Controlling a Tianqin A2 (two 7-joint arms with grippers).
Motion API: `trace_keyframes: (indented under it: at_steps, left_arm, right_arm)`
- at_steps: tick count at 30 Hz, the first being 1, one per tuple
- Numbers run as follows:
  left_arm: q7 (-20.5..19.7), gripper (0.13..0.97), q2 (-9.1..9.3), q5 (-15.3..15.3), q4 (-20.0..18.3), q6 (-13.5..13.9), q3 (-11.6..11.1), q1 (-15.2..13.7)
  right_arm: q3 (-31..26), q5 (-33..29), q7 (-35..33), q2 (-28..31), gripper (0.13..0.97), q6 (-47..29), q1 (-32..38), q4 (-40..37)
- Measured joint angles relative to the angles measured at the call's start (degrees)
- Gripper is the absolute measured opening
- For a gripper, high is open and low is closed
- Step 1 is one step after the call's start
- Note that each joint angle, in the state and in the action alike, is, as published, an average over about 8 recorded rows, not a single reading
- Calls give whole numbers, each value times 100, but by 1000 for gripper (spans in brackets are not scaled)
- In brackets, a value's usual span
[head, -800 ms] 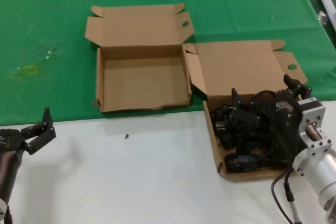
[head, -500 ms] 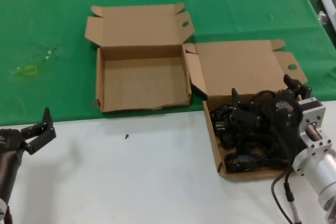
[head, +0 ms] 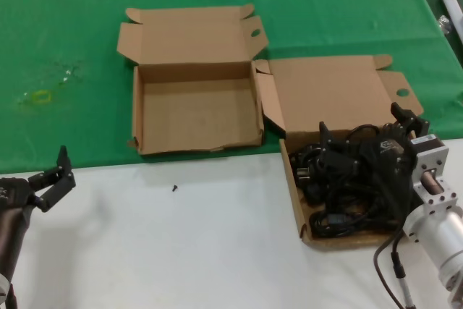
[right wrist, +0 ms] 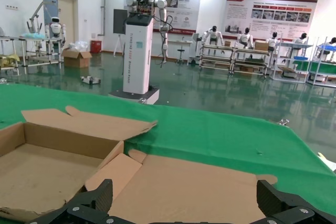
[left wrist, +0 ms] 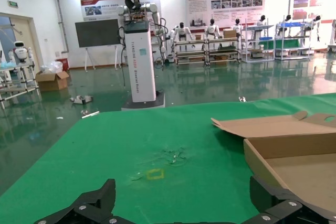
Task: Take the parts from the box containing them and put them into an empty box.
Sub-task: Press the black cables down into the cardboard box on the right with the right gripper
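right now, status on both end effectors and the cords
Right end effector open, raised above the black bundled power cords in the right cardboard box. Left end effector open, parked low left. Left cardboard box empty; path clear.

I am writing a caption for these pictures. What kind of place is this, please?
Probably a robotics lab or demonstration hall: humanoid robots stand by shelving racks, poster boards line the wall, and a white tower carries another robot torso.

Bright even overhead light; soft short shadows beside boxes; hall floor glossy with reflections; head view slightly soft
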Motion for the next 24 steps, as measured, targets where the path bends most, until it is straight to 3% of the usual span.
trace_keyframes:
  at_steps: [9,18,24]
  left_arm:
    - [0,875,0,0,0,0,0,0]
    - [0,725,0,0,0,0,0,0]
    - [0,561,0,0,0,0,0,0]
  right_arm:
    - [-70,13,22,39,966,33,1,10]
    - [-184,78,120,212,966,-31,5,99]
    - [-216,92,202,578,966,-215,-15,191]
